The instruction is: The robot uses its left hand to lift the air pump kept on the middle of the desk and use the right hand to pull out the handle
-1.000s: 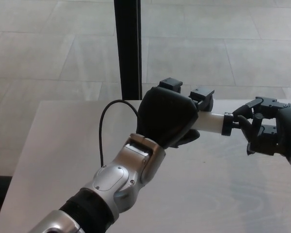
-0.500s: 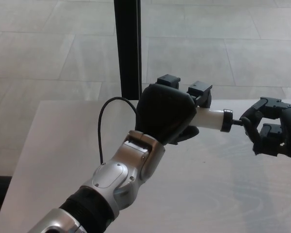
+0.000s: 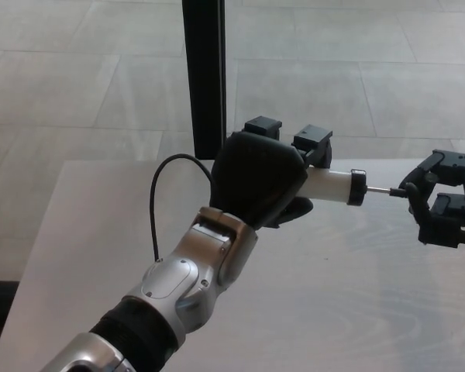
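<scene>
The floor [image 3: 356, 85] is the biggest thing, pale grey tiles filling the top of the view, w/ a tall black post [image 3: 204, 74] standing up in the middle, just behind the far edge of the bench [image 3: 77, 256]. The bench is light wood and takes up the whole lower part; its near edge is cut off by the bottom of the view. The left arm [image 3: 182, 287], silver and black, comes up from the bottom left and covers a lot of the bench. A thin black cable [image 3: 159, 201] loops from the arm up to behind the left hand [image 3: 260, 178]. That hand is big and black and is wrapped tight round the air pump [image 3: 325, 186], held up above the bench near the middle of the view. The hand hides most of the pump; only the white tube end and its black cap stick out to the right. A thin metal rod [image 3: 378, 190] runs from the cap to the right hand [image 3: 446, 201], which is partly cut off by the right edge. Its fingers are closed on the handle, but the handle itself is too hidden to make out.
</scene>
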### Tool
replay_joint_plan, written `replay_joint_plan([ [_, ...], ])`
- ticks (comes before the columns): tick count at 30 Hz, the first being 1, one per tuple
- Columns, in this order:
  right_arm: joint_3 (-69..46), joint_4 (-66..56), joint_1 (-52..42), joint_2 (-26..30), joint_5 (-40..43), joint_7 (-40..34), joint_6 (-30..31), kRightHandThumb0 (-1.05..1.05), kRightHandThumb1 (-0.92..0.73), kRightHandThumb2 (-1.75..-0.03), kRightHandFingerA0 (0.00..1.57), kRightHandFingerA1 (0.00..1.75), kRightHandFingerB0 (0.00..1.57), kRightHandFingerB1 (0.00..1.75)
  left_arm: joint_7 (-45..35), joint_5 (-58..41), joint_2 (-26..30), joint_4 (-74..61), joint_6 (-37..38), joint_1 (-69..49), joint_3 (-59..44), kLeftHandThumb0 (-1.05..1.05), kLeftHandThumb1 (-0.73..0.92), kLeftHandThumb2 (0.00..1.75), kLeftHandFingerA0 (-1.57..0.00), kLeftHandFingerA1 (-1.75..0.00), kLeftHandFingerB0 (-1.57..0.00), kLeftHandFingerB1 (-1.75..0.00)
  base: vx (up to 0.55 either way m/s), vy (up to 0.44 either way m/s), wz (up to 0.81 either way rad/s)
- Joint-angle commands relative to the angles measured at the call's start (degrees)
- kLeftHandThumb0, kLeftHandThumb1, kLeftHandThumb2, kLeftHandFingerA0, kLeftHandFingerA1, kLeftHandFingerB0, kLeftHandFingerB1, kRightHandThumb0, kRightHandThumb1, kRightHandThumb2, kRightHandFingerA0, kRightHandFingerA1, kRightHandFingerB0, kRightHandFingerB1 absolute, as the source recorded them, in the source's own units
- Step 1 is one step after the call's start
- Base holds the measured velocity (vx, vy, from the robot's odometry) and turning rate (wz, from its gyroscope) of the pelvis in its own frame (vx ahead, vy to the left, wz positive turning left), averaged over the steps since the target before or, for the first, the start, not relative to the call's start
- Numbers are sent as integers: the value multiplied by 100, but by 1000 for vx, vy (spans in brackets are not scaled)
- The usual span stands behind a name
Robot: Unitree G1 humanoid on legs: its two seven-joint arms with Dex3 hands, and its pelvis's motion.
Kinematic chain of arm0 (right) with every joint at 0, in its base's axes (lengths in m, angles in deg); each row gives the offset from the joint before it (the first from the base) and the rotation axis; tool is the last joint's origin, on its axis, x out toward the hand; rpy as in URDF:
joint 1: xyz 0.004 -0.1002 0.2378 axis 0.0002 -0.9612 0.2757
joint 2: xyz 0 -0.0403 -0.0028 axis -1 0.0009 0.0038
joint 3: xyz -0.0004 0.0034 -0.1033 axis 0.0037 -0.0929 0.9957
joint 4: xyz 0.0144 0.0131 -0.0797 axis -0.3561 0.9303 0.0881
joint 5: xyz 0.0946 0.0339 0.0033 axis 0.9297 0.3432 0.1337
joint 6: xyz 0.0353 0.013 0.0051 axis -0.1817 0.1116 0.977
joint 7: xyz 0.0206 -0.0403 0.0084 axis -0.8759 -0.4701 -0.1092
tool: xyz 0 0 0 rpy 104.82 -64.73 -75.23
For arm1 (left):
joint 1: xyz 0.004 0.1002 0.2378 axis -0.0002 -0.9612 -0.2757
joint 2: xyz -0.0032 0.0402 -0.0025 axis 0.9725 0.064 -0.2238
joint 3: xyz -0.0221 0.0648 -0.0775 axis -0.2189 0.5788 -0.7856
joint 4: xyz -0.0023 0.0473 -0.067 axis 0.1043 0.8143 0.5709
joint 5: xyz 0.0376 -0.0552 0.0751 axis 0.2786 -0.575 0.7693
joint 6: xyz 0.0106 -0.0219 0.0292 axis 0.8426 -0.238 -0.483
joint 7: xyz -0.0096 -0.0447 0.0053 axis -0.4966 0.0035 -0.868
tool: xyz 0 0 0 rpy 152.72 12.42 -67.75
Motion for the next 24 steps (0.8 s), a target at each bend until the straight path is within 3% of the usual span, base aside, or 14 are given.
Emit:
replay_joint_plan([
  [1, -213, 38, -34, 215, -70, -60, 135, -7, -52, -123, 88, 175, 80, 160, 285, -72, 129, 59, 210, -87, -83, -10, 63, 80, -90, -174, -62, -147, 0, 0, 0],
  [7, -390, 99, -87, 391, -36, 21, 152, -7, -52, -125, 86, 175, 78, 160, 292, 4, 263, -65, 106, -148, -100, -12, 62, 81, -88, -175, -61, -146, 0, 0, 0],
  [8, -416, 112, -97, 428, -36, 26, 145, -7, -51, -124, 86, 175, 79, 159, 207, -47, 295, -77, 129, -163, -124, -18, 66, 79, -74, -174, -63, -147, 0, 0, 0],
  [10, -554, 125, -148, 547, 6, 54, 90, -6, -49, -128, 87, 175, 80, 158, 198, -106, 410, -66, 212, -231, -179, -11, 65, 75, -90, -171, -64, -139, 0, 0, 0],
  [13, -701, 214, -177, 662, 73, 110, -41, -7, -49, -129, 88, 175, 80, 158, 196, -64, 537, -106, 183, -329, -222, -14, 67, 75, -91, -171, -64, -141, 0, 0, 0],
  [14, -749, 236, -165, 685, 61, 75, -25, -7, -48, -128, 89, 175, 82, 157, 171, -17, 600, -149, 130, -369, -219, -25, 66, 70, -96, -169, -73, -120, 0, 0, 0],
  [15, -777, 231, -163, 723, 54, 84, 28, -8, -50, -124, 88, 175, 81, 156, 85, -40, 639, -201, 114, -410, -243, -25, 72, 68, -78, -168, -76, -101, 0, 0, 0],
  [16, -809, 250, -167, 750, 59, 95, 8, -9, -50, -124, 89, 175, 81, 156, 97, 61, 690, -230, 37, -432, -212, -29, 73, 67, -81, -166, -77, -88, 0, 0, 0],
  [17, -860, 294, -182, 801, 59, 97, -83, -8, -50, -124, 91, 175, 82, 156, 186, 70, 741, -212, 57, -482, -235, -35, 53, 96, -107, -129, -79, -87, 0, 0, 0],
  [19, -908, 390, -192, 836, 49, 68, -235, -7, -49, -124, 90, 175, 83, 155, 209, 43, 771, -206, 74, -534, -276, -33, 53, 96, -107, -128, -79, -86, 0, 0, 0],
  [20, -951, 420, -199, 847, 86, 83, -271, -7, -50, -123, 91, 175, 83, 154, 148, 19, 819, -220, 129, -556, -291, -26, 71, 67, -80, -161, -79, -101, 0, 0, 0],
  [21, -997, 474, -196, 844, 95, 49, -318, -6, -49, -125, 93, 175, 86, 153, 165, 3, 864, -205, 183, -588, -312, -21, 71, 72, -84, -166, -65, -136, 0, 0, 0],
  [23, -1045, 529, -195, 868, 108, 75, -326, -5, -50, -124, 92, 175, 85, 152, 165, 0, 899, -179, 219, -612, -330, -23, 70, 75, -76, -166, -67, -140, 0, 0, 0],
  [24, -1062, 561, -199, 886, 109, 91, -365, -6, -50, -125, 92, 175, 84, 153, 65, -19, 916, -202, 199, -632, -346, -29, 73, 65, -82, -173, -66, -131, 0, 0, 0],
])
